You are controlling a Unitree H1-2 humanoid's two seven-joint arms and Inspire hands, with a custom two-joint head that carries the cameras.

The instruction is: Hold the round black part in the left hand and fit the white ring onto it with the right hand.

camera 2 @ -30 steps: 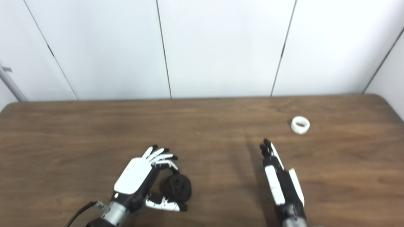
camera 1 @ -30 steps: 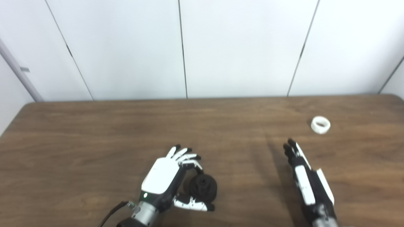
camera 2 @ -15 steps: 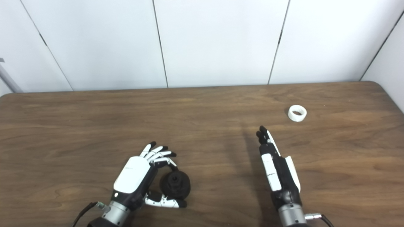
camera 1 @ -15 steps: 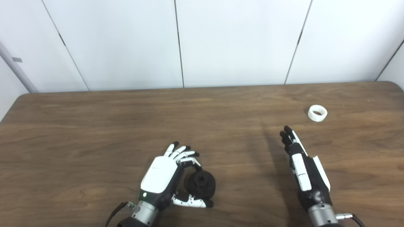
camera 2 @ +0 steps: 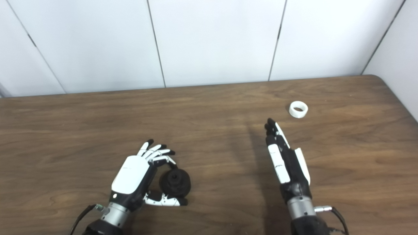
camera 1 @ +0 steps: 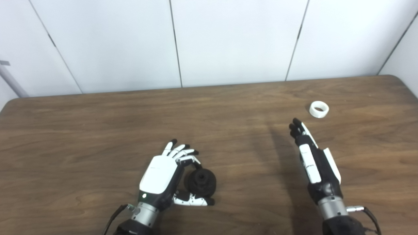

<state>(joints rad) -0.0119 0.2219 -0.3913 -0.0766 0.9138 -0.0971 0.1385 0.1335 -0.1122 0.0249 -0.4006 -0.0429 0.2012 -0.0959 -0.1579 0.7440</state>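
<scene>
left hand [camera 1: 162,174] cupped loosely round black part [camera 1: 200,182], grip unsure: may slip. right hand [camera 1: 313,160] flat, empty; could knock white ring [camera 1: 319,109] far right.

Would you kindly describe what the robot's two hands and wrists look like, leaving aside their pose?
The left hand has a glossy white back plate, white fingers with black tips, a small green light near a silver metal wrist and a black cable trailing off. The right hand is mostly black with white panels and black fingertips, a silver wrist with a metal plug and a black cable.
</scene>
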